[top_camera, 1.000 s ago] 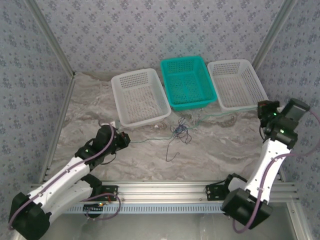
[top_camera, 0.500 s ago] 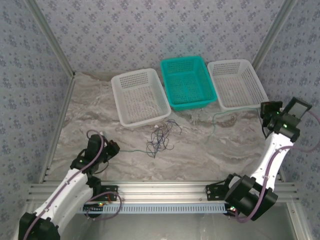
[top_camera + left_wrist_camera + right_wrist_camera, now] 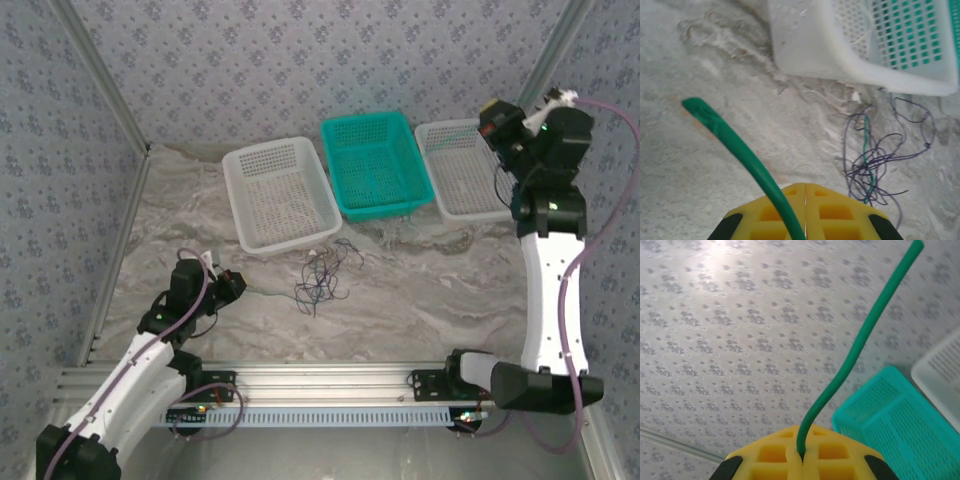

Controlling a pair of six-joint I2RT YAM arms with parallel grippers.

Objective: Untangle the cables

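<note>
My left gripper (image 3: 805, 192) is clenched on a green cable (image 3: 740, 150). The tangle of cables (image 3: 320, 275) lies on the table (image 3: 450, 290) to its right, just before the left white basket (image 3: 280, 195), its long axis slanting from the basket's corner toward this arm, the nearer one. My right gripper (image 3: 493, 120), likewise clamped on a green strand (image 3: 855, 350), hangs high above the right white basket (image 3: 470, 170). The overhead view gives that spread; the left wrist view picks out a green wire (image 3: 867, 145) threaded through dark purple loops (image 3: 880, 165).

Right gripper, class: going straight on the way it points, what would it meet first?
Probably the patterned wall. The right gripper, shut on a green cable, points at it, and the teal basket lies off its line, though depth is unclear.
</note>
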